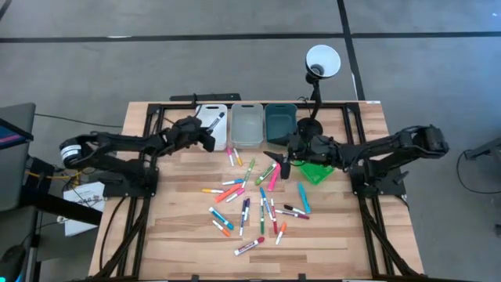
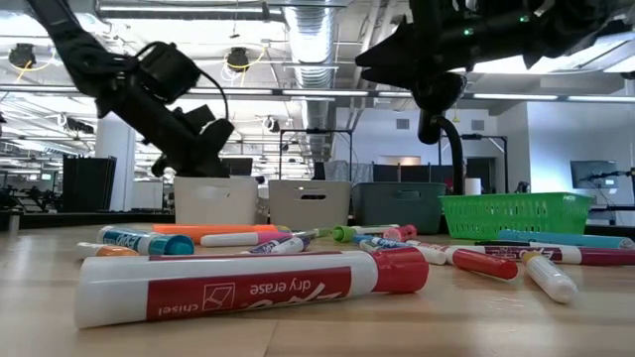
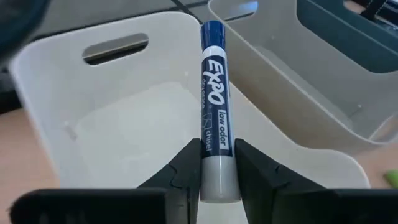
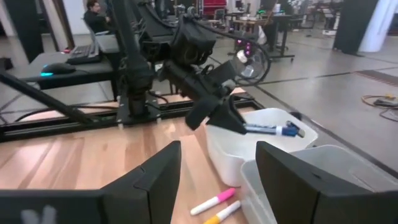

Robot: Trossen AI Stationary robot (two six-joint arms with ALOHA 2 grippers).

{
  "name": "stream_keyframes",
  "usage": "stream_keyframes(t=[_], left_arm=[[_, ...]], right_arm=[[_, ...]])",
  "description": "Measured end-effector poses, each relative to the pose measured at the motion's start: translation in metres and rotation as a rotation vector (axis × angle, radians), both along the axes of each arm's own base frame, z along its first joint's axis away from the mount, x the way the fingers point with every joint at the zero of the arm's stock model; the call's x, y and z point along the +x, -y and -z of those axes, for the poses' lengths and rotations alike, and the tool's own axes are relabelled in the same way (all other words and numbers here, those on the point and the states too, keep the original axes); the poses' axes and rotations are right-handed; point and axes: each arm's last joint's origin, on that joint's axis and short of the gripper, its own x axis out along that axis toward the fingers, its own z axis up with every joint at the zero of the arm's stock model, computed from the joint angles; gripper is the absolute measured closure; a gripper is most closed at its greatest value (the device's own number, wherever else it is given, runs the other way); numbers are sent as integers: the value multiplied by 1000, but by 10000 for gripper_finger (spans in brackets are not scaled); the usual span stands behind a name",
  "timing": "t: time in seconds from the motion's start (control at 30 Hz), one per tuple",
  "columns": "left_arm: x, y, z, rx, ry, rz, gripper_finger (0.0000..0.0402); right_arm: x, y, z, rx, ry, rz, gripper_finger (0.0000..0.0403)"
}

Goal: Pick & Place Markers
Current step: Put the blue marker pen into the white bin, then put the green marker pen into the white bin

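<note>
left hand [image 3: 217,171] is up over the white bin [image 3: 124,124], fingers clamped on the grey end of a blue marker [image 3: 213,93]; only the left wrist view shows that grip close up, with the expo label plain to read. the right wrist view catches it from across the surface [image 1: 188,243]: the marker sticks out level above the bin's rim. from overhead the right hand [image 1: 278,157] hangs just beside the green basket [image 1: 317,172], above the scattered markers [image 1: 250,207], and its own wrist view shows the fingers spread wide with nothing between them. low down, a red marker [image 2: 248,288] lies nearest, with the white, grey [image 2: 310,203] and teal [image 2: 402,205] bins lined up behind.
</note>
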Motion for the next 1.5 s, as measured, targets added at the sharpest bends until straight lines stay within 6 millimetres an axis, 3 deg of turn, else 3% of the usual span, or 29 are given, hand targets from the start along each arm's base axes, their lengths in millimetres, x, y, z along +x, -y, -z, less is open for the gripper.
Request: stream_keyframes(t=[0.2,0.4,0.63,1.0,1.1,1.23,1.37,1.5], left_arm=[[11,-7,1,-16,-31,0,318],[5,-14,15,-113,-126,-82,317],[2,-17,13,-117,-121,-89,314],[2,-17,12,-111,-125,-72,255],[1,-15,1,-60,-104,-44,248],[-4,-6,-31,67,-22,21,250],[-9,17,-64,197,89,138,258],[-6,45,-79,217,180,331,266]], right_arm=[[-1,13,-6,-2,40,49,209],[2,23,-20,-7,80,81,210],[6,31,-33,-19,118,99,219],[8,36,-44,-20,148,-49,221],[9,34,-41,-11,118,-71,220],[16,29,-34,21,21,-92,220],[37,12,-24,36,-130,-154,220],[57,-11,-9,-16,-318,-246,220]])
